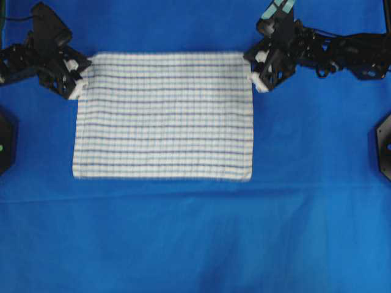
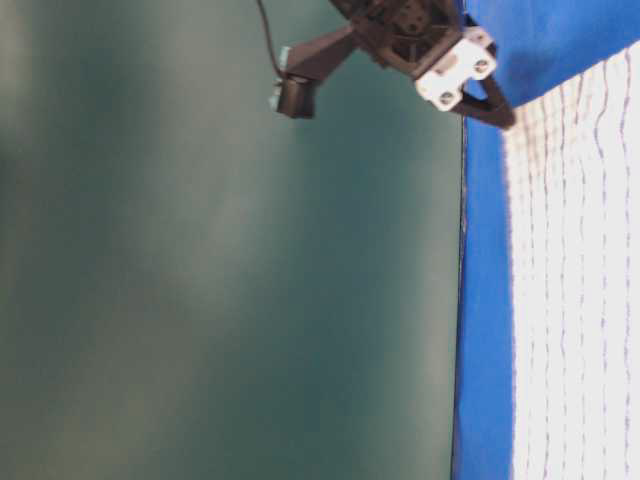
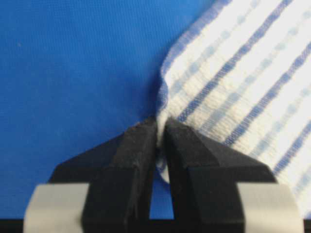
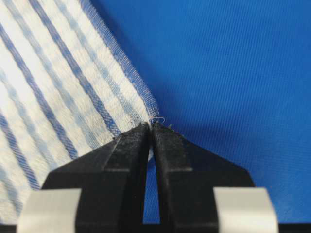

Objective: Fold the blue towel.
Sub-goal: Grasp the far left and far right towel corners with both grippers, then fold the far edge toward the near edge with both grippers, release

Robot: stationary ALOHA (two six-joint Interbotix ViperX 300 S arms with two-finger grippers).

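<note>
The blue towel, white with thin blue stripes, lies flat and spread out on the blue table cover. My left gripper is at its far left corner, and in the left wrist view the left gripper is shut on a pinch of the blue towel at that corner. My right gripper is at the far right corner. In the right wrist view the right gripper is shut on the corner tip of the blue towel. The table-level view shows one gripper at the blue towel corner.
A plain blue cloth covers the whole table. Black arm bases sit at the left edge and right edge. The right arm stretches along the far side.
</note>
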